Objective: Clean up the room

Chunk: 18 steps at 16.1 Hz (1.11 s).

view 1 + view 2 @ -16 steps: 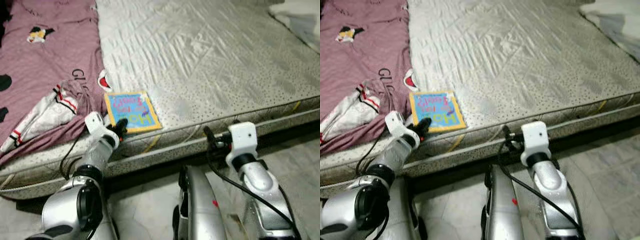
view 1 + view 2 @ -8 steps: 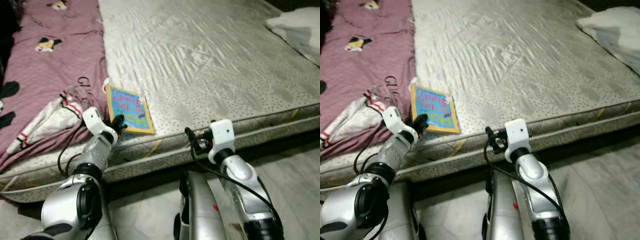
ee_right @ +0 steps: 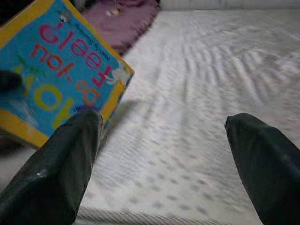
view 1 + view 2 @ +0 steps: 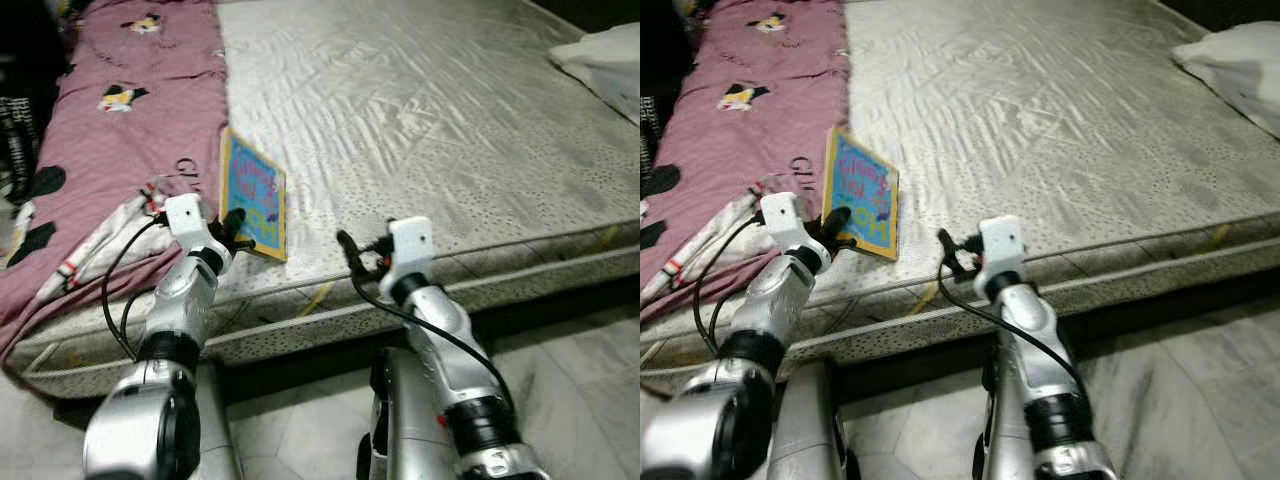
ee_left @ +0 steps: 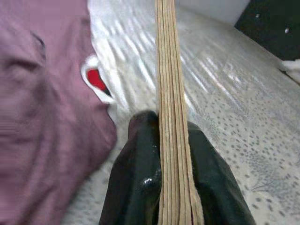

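a: item one, board book (image 4: 252,193): status?

b: a second ago it lay flat near the mattress (image 4: 480,130) edge. now tilted up on its lower corner, cover facing the robot's right, beside the mauve printed blanket (image 4: 120,130). the left gripper (image 4: 232,226) has it pinched by the lower edge; the left wrist view shows both black fingers (image 5: 140,173) pressed tight against the stacked page edges.

a: item two, right gripper (image 4: 946,252)?

b: spread wide, holding nothing. it has drifted leftward along the mattress edge and now hovers near the book; its wrist view takes in the blue-and-yellow cover (image 3: 56,79).

a: meaning for the tidy-up?

b: judged: the pick-up has succeeded and the lift is under way. carrying it off and putting it away remain. a striped white garment (image 4: 95,240) on the blanket is still to be dealt with.
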Motion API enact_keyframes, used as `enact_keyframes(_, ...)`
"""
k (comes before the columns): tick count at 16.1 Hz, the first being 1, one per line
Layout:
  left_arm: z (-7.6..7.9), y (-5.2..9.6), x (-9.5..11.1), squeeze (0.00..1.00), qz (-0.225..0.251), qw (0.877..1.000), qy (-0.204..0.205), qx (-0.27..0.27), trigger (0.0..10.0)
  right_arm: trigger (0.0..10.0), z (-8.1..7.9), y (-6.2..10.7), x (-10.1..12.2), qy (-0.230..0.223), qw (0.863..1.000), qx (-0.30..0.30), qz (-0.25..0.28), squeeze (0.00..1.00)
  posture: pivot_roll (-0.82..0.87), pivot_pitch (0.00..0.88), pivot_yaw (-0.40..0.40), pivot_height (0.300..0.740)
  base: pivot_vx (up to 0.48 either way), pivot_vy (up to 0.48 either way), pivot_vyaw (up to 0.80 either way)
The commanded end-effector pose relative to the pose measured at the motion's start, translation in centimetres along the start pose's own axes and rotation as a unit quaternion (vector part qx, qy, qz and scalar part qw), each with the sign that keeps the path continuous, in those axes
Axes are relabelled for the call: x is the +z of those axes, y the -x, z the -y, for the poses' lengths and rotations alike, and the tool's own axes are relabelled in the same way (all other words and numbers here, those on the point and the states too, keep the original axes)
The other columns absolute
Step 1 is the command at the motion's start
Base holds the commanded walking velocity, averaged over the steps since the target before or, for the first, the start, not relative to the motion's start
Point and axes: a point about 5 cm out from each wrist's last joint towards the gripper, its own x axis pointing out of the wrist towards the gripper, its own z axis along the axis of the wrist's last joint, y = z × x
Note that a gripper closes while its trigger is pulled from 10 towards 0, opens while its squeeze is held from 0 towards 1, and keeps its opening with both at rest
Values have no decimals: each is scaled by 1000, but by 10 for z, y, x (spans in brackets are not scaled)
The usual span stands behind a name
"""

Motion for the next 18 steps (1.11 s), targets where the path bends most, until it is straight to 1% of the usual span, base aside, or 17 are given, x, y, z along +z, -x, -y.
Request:
enact_keyframes(1, -8, 12, 10, 0, 26, 999, -27, 15, 0, 10000, 1, -1, -2, -25, 1000, -9, 3, 0, 70, 0, 25, 512, 0, 0, 0)
enact_keyframes(2, -9, 17, 9, 0, 27, 999, -41, 18, 0, 10000, 1, -1, -2, -31, 999, -10, 5, 0, 76, 0, 26, 512, 0, 0, 0)
enact_keyframes(3, -12, 32, 1, 0, 22, 996, -88, 26, 0, 10000, 4, -1, 1, -43, 998, -27, 24, 0, 93, 0, 30, 512, 0, 0, 0)
enact_keyframes(4, -15, 38, -4, 0, 19, 994, -105, 37, 0, 10000, 5, -2, 3, -51, 998, -30, 32, 0, 94, 0, 35, 512, 0, 0, 0)
enact_keyframes(5, -17, 42, -9, 0, 11, 993, -108, 43, 2706, 10000, 5, -2, 3, -51, 998, -30, 35, 0, 93, 0, 35, 516, 0, 0, 0)
enact_keyframes(6, -13, 48, -15, 0, -1, 993, -109, 45, 7843, 10000, 8, -4, 6, -60, 997, -39, 40, 0, 86, 0, 38, 530, 0, 0, 0)
enact_keyframes(7, -6, 48, -16, 0, -4, 992, -118, 34, 6431, 10000, 10, -5, 7, -66, 996, -42, 41, 0, 85, 0, 36, 540, 0, 0, 0)
enact_keyframes(8, -1, 47, -15, 0, -1, 991, -128, 26, 6157, 10000, 12, -5, 9, -67, 996, -44, 42, 0, 79, 0, 30, 550, 0, 0, 0)
enact_keyframes(10, 3, 45, -15, 0, 3, 990, -136, 27, 6039, 10000, 15, -6, 10, -68, 995, -52, 43, 0, 67, 0, 29, 559, 0, 0, 0)
enact_keyframes(12, 5, 44, -16, 0, 1, 990, -137, 37, 6549, 10000, 18, -5, 7, -57, 995, -67, 36, 0, 55, 0, 30, 559, 0, 0, 0)
enact_keyframes(13, 8, 44, -17, 0, -1, 990, -137, 31, 7647, 10000, 19, -3, 6, -49, 996, -71, 35, 0, 53, 0, 31, 559, 0, 0, 0)
enact_keyframes(14, 9, 44, -17, 0, -1, 990, -137, 30, 7961, 10000, 19, -2, 6, -47, 996, -72, 36, 0, 53, 0, 31, 559, 0, 0, 0)
enact_keyframes(15, 14, 43, -17, 0, -2, 989, -146, 9, 10000, 10000, 24, 0, 7, -67, 993, -85, 48, 0, 52, 0, 35, 559, 0, 0, 0)
enact_keyframes(18, 14, 43, -16, 0, -2, 988, -151, 12, 10000, 10000, 27, -2, 8, -63, 993, -93, 46, 0, 53, 0, 37, 599, 0, 0, 0)
